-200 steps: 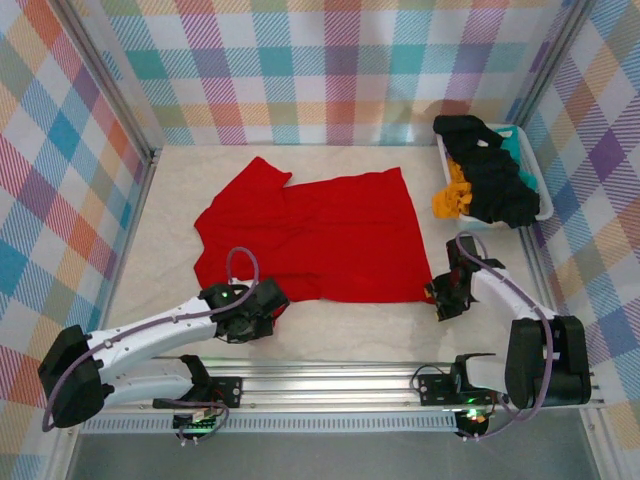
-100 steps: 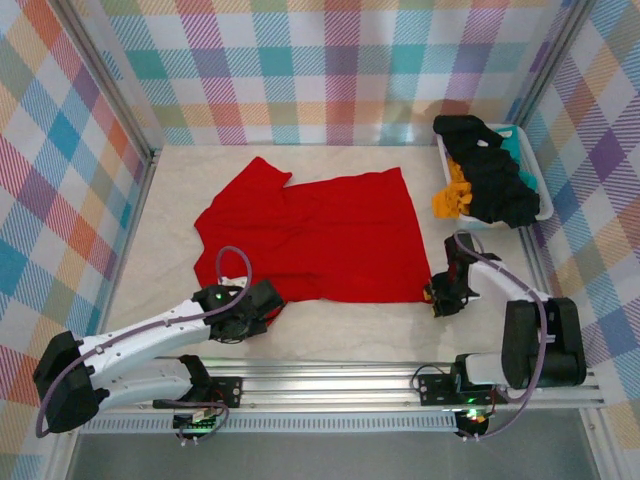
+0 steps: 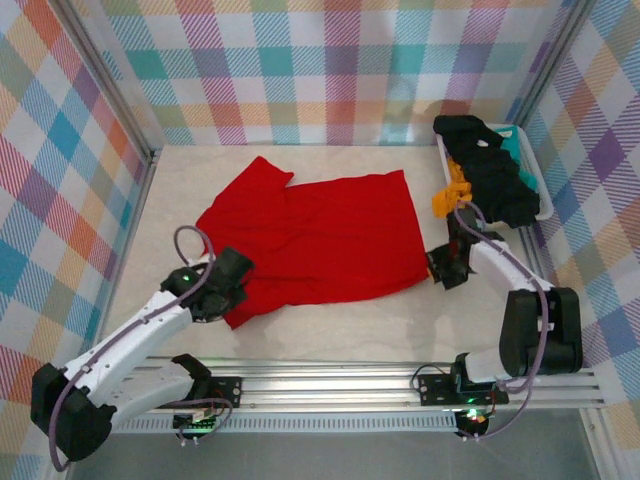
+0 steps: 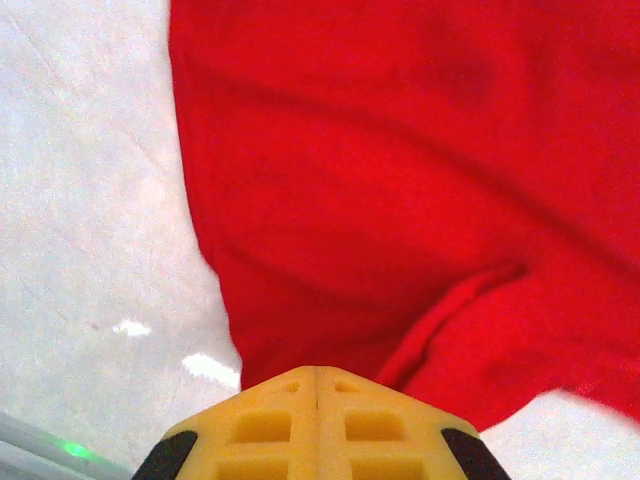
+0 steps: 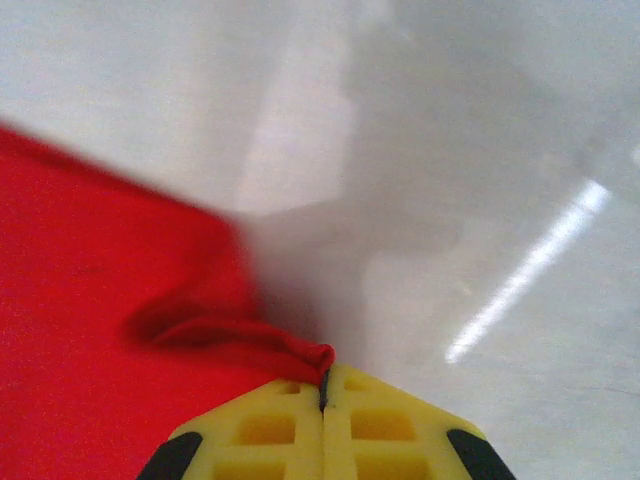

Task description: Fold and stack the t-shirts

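A bright red t-shirt (image 3: 320,235) lies spread on the white table, collar end to the left. My left gripper (image 3: 228,283) is at its near-left corner, and the hem there is pulled up and back. In the left wrist view the yellow fingers (image 4: 260,425) are pressed together at the gripper (image 4: 317,372), with the red t-shirt (image 4: 400,180) running out from under the tips. My right gripper (image 3: 440,268) is at the near-right corner. The right wrist view shows that gripper (image 5: 325,375) shut on a pinched fold of the red t-shirt (image 5: 90,330).
A white-and-teal basket (image 3: 541,192) stands at the back right, holding a black t-shirt (image 3: 490,165) and an orange-yellow one (image 3: 452,196) that hangs over its near-left rim. Plaid walls close the table on three sides. A metal rail runs along the near edge.
My left gripper has moved left and away from the rail, dragging the near-left hem with it. My right gripper has shut on the near-right corner and shifted slightly back.
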Controlling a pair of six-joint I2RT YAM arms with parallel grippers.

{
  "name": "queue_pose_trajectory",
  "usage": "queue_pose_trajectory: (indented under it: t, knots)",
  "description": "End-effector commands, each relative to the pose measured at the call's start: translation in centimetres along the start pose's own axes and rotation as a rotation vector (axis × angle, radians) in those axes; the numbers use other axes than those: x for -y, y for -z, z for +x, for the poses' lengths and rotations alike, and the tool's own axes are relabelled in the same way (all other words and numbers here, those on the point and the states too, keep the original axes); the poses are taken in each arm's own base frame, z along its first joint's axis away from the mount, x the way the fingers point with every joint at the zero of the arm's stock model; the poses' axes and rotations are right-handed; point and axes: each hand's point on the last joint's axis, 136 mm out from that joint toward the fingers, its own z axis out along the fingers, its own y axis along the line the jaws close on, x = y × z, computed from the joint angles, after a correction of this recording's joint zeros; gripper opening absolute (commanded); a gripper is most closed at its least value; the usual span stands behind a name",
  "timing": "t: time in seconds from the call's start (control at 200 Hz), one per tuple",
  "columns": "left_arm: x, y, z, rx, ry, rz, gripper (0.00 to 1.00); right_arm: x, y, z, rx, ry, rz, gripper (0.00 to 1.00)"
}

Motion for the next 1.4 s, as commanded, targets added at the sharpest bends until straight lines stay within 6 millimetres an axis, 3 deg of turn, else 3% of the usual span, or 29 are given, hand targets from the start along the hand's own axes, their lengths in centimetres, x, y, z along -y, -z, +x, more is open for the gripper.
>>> queue_pose_trajectory:
  t: [0.0, 0.115, 0.31, 0.375, 0.49, 0.595, 0.85, 0.965, 1.035, 1.135, 1.23, 1.394]
  knots:
    - [0.4, 2.2, -2.4, 0.057, -0.033, 0.026, 0.0, -1.6, 3.8, -1.1, 0.088, 0.122, -0.052, 0.0]
    - [-0.5, 3.2, -2.3, 0.063, -0.032, 0.022, 0.0, 0.4, 4.8, 0.1, 0.066, 0.127, -0.042, 0.0]
    - [-5.4, 3.7, -0.4, 0.073, 0.071, -0.033, 0.0, 6.2, 5.4, 2.1, 0.053, 0.104, 0.026, 0.0]
    - [-5.4, 2.8, 0.8, 0.044, 0.105, 0.001, 0.0, 7.5, 4.9, 2.8, 0.029, 0.096, 0.047, 0.0]
    - [-3.3, 0.6, 2.3, -0.013, 0.12, 0.094, 0.0, 8.4, 3.5, 3.1, 0.01, 0.102, 0.063, 0.0]
    - [-1.3, 0.8, 0.5, 0.019, 0.065, 0.1, 0.0, 6.3, 3.6, 2.6, 0.011, 0.135, 0.032, 0.0]
    - [4.5, 7.6, -9.2, 0.309, -0.118, 0.162, 0.0, -0.5, 7.2, -0.2, 0.095, 0.221, -0.055, 0.0]
    - [7.0, 9.1, -13.6, 0.383, -0.121, 0.194, 0.0, -3.6, 7.5, -1.3, 0.105, 0.22, -0.085, 0.0]
    - [8.3, 7.8, -16.0, 0.378, -0.111, 0.188, 0.0, -5.6, 6.9, -1.9, 0.095, 0.218, -0.095, 0.0]
    - [9.5, 3.7, -18.5, 0.314, -0.118, 0.132, 0.0, -8.5, 5.2, -2.1, 0.029, 0.217, -0.1, 0.0]
    - [10.3, 0.2, -19.5, 0.27, -0.143, 0.089, 0.0, -10.6, 3.2, -2.3, -0.013, 0.222, -0.112, 0.0]
    - [9.9, -4.3, -21.2, 0.234, -0.125, 0.026, 0.0, -12.8, -0.2, -3.1, -0.062, 0.256, -0.069, 0.0]
